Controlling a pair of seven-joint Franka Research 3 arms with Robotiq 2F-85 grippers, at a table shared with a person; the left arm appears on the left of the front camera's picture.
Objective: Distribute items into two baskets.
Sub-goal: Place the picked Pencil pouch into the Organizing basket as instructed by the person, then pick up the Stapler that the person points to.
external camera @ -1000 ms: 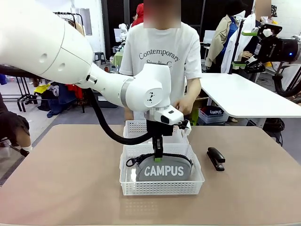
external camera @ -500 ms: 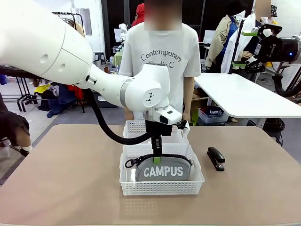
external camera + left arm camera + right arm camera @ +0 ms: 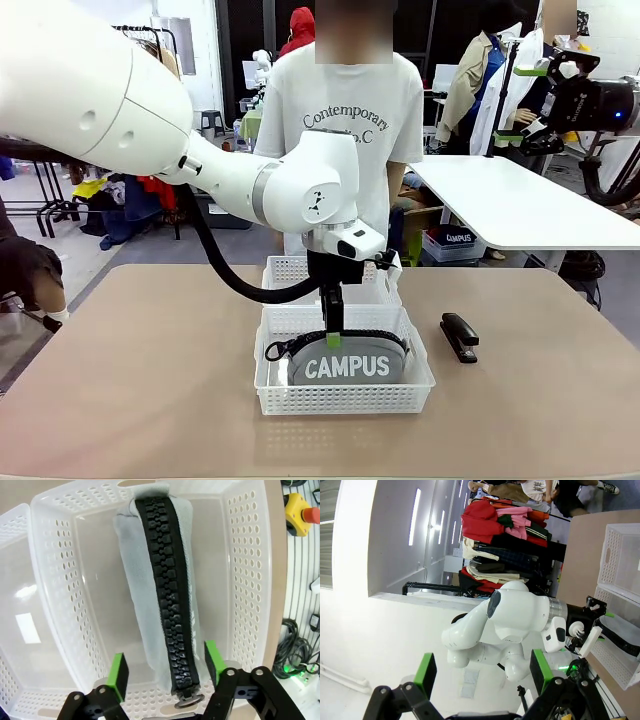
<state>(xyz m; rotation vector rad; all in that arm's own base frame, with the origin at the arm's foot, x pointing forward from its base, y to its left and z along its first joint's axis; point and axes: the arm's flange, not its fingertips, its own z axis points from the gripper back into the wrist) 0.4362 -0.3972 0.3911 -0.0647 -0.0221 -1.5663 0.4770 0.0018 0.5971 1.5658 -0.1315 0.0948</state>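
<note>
Two white baskets sit end to end on the tan counter; the near one holds the grey pouch directly below the left jaws, which are spread wide and empty. The stapler lies rightward of them. The right jaws, open and empty, face a clothes rack.

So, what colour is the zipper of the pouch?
Black. The zipper runs along the top of the grey pouch; the left wrist view shows it best.

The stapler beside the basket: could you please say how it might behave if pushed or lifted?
The stapler looks rigid and compact, so it probably keeps its shape when lifted. Lying long and flat on the table, it would likely slide rather than roll or tip.
</note>
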